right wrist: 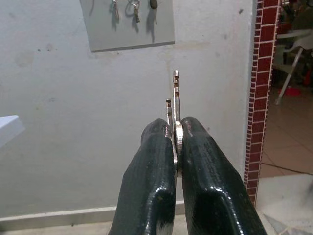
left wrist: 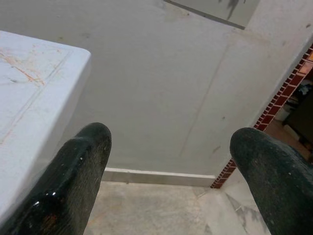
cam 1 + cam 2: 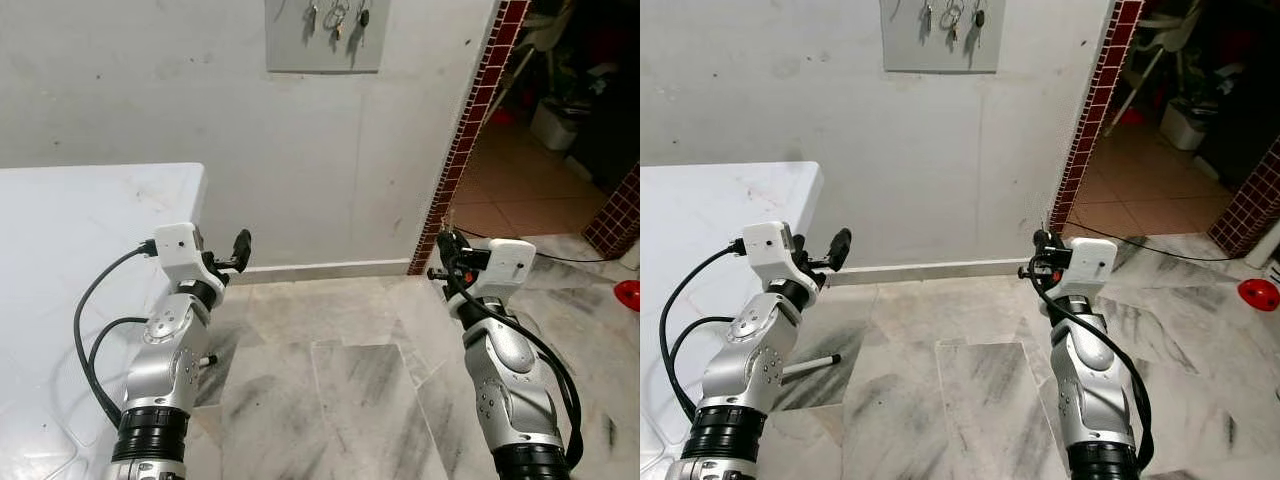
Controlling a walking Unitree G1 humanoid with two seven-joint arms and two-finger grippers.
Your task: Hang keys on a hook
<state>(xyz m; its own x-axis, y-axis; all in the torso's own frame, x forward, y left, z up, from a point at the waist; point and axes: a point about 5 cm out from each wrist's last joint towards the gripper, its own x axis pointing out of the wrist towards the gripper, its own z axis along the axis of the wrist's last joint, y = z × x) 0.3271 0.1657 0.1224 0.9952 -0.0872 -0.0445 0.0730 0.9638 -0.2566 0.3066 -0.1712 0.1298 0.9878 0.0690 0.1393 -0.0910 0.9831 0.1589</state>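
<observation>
While pinched, keys (image 1: 175, 105) jut beyond right fingers (image 1: 156, 166)

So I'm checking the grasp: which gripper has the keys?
The right gripper: its jaws are pinched shut on the keys, which stick out past the tips. The left gripper is open, holding nothing.

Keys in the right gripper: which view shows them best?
Right wrist view. The keys stick up close and sharp from between the shut fingers of the right gripper. The eye views show them as a thin sliver above it. The left wrist view looks at the wall.
</observation>
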